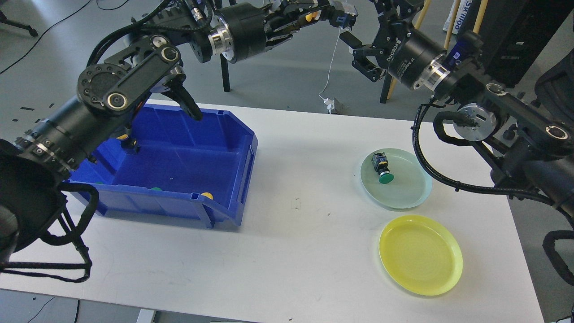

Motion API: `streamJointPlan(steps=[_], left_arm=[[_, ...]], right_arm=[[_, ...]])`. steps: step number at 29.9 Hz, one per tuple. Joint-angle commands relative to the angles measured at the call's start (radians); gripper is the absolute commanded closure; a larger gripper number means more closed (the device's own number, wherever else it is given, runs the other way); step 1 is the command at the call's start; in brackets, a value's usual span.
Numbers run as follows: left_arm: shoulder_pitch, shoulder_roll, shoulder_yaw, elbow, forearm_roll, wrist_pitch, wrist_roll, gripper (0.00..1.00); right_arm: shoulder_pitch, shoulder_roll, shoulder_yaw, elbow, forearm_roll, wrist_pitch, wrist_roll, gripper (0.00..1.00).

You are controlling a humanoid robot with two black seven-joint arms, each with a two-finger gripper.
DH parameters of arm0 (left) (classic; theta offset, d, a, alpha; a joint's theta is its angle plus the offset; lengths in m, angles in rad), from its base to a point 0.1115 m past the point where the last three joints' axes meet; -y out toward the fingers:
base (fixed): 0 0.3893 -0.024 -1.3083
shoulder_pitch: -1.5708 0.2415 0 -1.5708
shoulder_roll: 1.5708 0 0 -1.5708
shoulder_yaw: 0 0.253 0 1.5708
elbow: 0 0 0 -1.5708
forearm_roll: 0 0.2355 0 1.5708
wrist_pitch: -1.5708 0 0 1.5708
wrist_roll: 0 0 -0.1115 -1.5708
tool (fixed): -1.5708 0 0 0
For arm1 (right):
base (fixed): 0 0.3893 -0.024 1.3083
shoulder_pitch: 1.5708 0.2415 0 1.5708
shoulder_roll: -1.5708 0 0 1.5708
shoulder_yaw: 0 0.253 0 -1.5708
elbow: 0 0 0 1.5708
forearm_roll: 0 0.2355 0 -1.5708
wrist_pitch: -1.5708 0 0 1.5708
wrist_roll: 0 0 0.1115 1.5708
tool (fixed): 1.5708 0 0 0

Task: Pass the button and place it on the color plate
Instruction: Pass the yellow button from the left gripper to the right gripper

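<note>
A: The left arm [112, 94], upper left of the frame, is matte black with round joint caps, ringed screws and a silver collar.

B: The right arm [484, 112], upper right, matches: black housing with white lettering, a silver ring, a blue tag and looping ribbed black cables.

A white counter [305, 233] carries three things: a blue bin [179, 175] toward its left edge, a pale green plate [410, 190] near the right edge (a green-capped button [382, 168] lies on it), and a yellow plate [420, 254] toward the near right corner.
</note>
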Motion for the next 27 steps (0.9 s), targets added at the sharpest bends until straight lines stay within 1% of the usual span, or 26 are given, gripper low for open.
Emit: streamJointPlan(steps=[1, 2, 5, 8, 14, 18, 22, 23, 24, 26, 27], left_arm=[[0.000, 0.000, 0.000, 0.000, -0.001, 0.000, 0.001, 0.70], [0.000, -0.002, -0.002, 0.000, -0.001, 0.000, 0.001, 0.70], [0.000, -0.005, -0.002, 0.000, -0.001, 0.000, 0.003, 0.70], [-0.001, -0.017, -0.002, 0.000, -0.001, 0.000, 0.007, 0.70], [-0.003, -0.023, -0.003, 0.000, -0.006, 0.000, 0.008, 0.70], [-0.006, -0.031, -0.002, 0.000, -0.008, 0.000, 0.009, 0.70], [-0.006, -0.032, -0.002, 0.000, -0.008, 0.000, 0.011, 0.69], [-0.006, -0.032, -0.002, 0.000, -0.008, 0.000, 0.015, 0.66], [-0.004, -0.032, -0.002, 0.000, -0.008, 0.000, 0.024, 0.60], [-0.004, -0.032, -0.006, 0.000, -0.009, 0.000, 0.041, 0.40], [-0.004, -0.031, -0.009, 0.000, -0.009, 0.000, 0.053, 0.22]], right_arm=[[0.003, 0.002, -0.001, 0.000, -0.002, -0.004, 0.001, 0.24], [0.006, 0.002, -0.002, 0.000, -0.002, -0.004, 0.001, 0.26], [0.009, 0.013, -0.004, 0.000, -0.002, -0.003, -0.004, 0.37], [0.012, 0.014, -0.004, 0.000, -0.004, 0.003, -0.008, 0.50], [0.012, 0.019, -0.005, -0.002, -0.004, 0.008, -0.013, 0.69], [0.012, 0.017, -0.005, 0.000, -0.004, 0.008, -0.015, 0.78], [0.012, 0.017, -0.007, 0.000, -0.004, 0.016, -0.015, 0.81], [0.014, 0.016, -0.007, 0.000, -0.004, 0.016, -0.015, 0.82], [0.012, 0.016, -0.007, -0.002, -0.004, 0.016, -0.015, 0.82], [0.014, 0.014, -0.007, 0.000, -0.004, 0.016, -0.015, 0.83], [0.012, 0.014, -0.005, -0.002, -0.004, 0.016, -0.015, 0.83]])
